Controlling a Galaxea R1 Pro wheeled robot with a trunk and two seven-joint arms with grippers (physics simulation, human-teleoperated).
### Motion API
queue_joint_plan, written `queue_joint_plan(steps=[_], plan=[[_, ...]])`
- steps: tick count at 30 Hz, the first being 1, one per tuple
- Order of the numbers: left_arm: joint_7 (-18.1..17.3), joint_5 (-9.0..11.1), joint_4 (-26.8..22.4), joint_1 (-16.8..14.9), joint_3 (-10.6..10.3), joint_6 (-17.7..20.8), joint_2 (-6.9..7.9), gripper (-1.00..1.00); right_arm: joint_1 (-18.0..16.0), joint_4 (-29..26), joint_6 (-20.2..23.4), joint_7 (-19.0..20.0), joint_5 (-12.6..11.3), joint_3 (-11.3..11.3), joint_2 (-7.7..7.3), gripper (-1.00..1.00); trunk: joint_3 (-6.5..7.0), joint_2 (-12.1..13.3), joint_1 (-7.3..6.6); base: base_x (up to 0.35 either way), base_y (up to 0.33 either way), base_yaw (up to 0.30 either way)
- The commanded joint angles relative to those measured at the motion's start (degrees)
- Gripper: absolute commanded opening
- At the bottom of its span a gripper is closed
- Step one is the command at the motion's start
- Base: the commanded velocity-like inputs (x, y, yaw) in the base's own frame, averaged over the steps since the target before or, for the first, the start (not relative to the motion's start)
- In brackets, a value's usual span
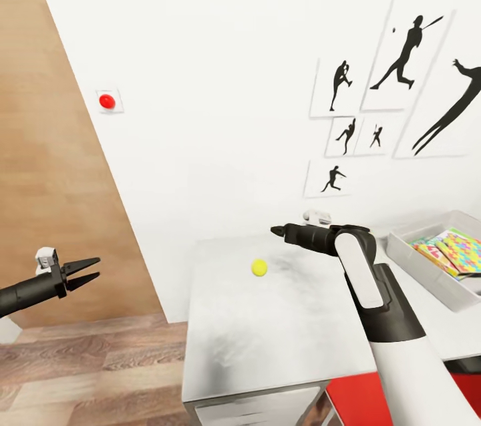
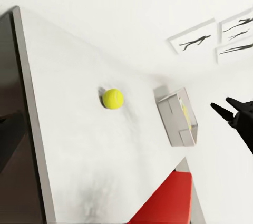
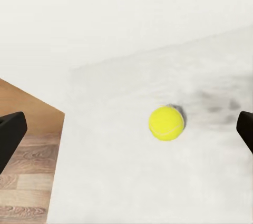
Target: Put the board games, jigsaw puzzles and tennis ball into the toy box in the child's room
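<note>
Yellow-green against pale grey mottling, the tennis ball [image 1: 259,268] sits alone on the tabletop [image 1: 280,332], toward its far edge by the white wall. The toy box [image 1: 427,272] stands on the same surface, well apart from the ball and nearer the baseball-silhouette pictures [image 1: 374,92]; inside it lie a jigsaw puzzle [image 1: 467,251] and at least one lettered board game [image 1: 434,254], so most of the loading looks done.

The right hand [image 1: 275,231] reaches out over the tabletop, above and just beyond the ball, not touching it. In the right wrist view its two fingers stand wide apart at the frame's edges with the ball between them further on, and nothing is held. The left hand [image 1: 90,268] hangs off the tabletop's end, over the wood-plank floor [image 1: 87,372], jaws apart and empty.

The step in hand appears to be the approach to the ball, probably the last toy outside the box here. Next, the right hand needs to come down until its fingers straddle the ball, then close gently; a round ball could roll away if nudged off-centre.
</note>
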Motion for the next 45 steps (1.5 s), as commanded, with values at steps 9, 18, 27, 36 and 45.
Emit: queue_joint_plan(steps=[9, 18, 27, 36, 45], plan=[[0.0, 0.2, 0.0, 0.0, 0.0, 0.4, 0.01, 1.0, -0.1, 0.0, 0.1, -0.6, 0.8, 0.1, 1.34, 1.0, 0.04, -0.1, 0.05, 0.136, -0.047, 0.166], [-0.1, 0.2, 0.0, 0.0, 0.0, 0.4, 0.01, 1.0, -0.1, 6.1, -3.6, -0.7, 4.7, 1.5, 3.04, 1.0, 0.05, -0.1, 0.05, 0.02, -0.022, 0.02], [0.0, 0.2, 0.0, 0.0, 0.0, 0.3, -0.04, 1.0, -6.1, 26.4, -8.5, -3.8, 8.4, 5.0, 8.13, 1.0, 0.05, -0.1, 0.05, 0.0, 0.0, 0.0], [0.0, 0.2, 0.1, 0.0, 0.1, 0.1, 0.01, 1.0, -8.2, 32.1, -11.9, -5.3, 8.6, 5.1, 9.13, 1.0, -0.38, -0.1, 0.05, 0.07, 0.094, 0.0], [-0.1, 0.2, 0.1, 0.0, 0.1, -0.6, 0.01, 1.0, -8.3, 32.1, -12.1, -5.3, 8.6, 5.2, 8.98, 1.0, -0.89, -0.1, 0.05, 0.01, 0.004, -0.012]])
